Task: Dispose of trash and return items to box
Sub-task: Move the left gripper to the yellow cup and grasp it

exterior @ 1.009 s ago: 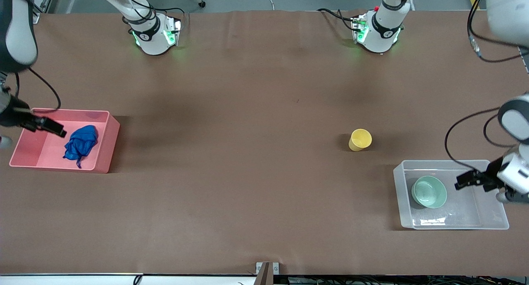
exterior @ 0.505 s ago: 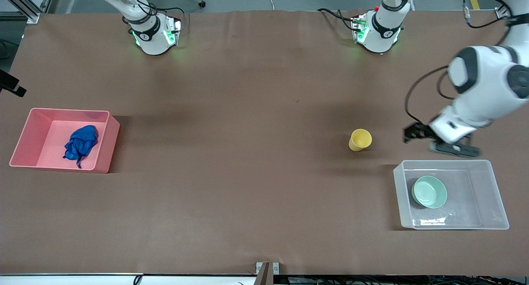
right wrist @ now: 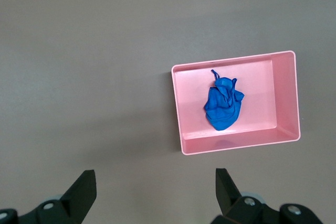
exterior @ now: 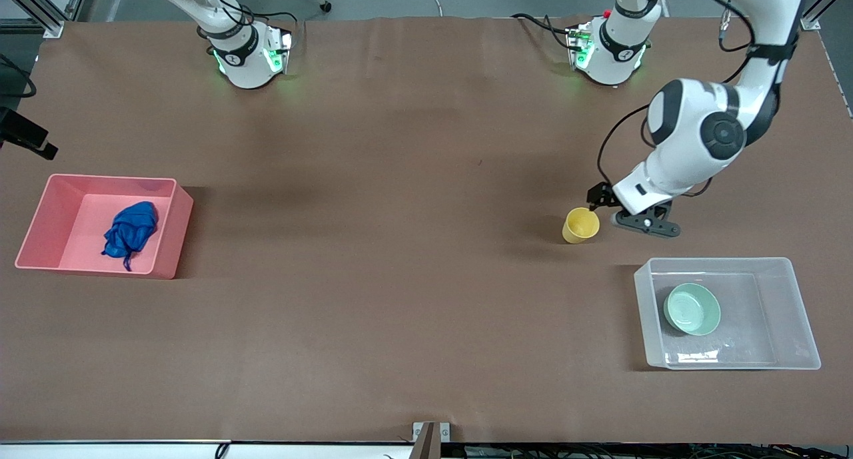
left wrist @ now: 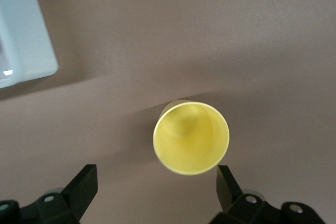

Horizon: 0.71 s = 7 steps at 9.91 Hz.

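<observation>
Left gripper (exterior: 623, 212) spread wide, well above the table near the yellow cup (exterior: 580, 225), holding nothing; its black fingers (left wrist: 84, 188) are not yet around the cup's round rim. Cup smooth, tapered, upright on the matte brown table (exterior: 400, 279), near the clear box (exterior: 796, 312) and farther from the front camera than it. Pale green round bowl (exterior: 692, 308) sits in the box. Right gripper (right wrist: 155, 192) also spread, empty, high off the table's right-arm end. Wrinkled blue wad (exterior: 129, 232) lies in the pink rectangular bin (exterior: 40, 219), well apart from the box.
</observation>
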Available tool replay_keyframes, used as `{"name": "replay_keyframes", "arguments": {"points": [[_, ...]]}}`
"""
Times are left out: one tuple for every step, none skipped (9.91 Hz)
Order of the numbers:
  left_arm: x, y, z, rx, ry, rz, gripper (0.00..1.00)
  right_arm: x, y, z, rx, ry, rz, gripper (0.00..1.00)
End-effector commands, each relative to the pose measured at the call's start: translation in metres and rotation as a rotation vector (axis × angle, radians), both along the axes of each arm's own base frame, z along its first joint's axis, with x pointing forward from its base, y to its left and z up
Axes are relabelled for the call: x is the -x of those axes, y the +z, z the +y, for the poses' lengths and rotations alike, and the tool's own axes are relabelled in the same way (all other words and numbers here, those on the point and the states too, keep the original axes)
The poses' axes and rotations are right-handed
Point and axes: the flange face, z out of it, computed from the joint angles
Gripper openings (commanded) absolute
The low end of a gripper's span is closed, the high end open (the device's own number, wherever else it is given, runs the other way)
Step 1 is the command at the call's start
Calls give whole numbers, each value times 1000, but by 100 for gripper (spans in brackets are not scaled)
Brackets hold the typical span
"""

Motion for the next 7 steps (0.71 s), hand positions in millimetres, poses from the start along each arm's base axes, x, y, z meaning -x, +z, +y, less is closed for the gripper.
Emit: {"name": "replay_keyframes", "arguments": {"points": [[-4,-55,-2,-2,0,3,98,0,6,2,13,-5,1,100],[-4,-68,-2,-1,-1,1,93,0,8,1,34,3,1,100],[-4,-78,-2,3,3,-3,69,0,10,2,41,6,-3,100],[-4,-85,-2,4,7,-1,31,-1,10,5,41,9,-3,100],[-3,-88,-2,4,7,4,4,-1,10,4,40,5,-4,100],[-4,-86,-3,5,6,1,0,-1,10,4,39,3,-2,100],[-3,-86,-4,5,5,1,0,-1,10,4,36,0,-3,100]]}}
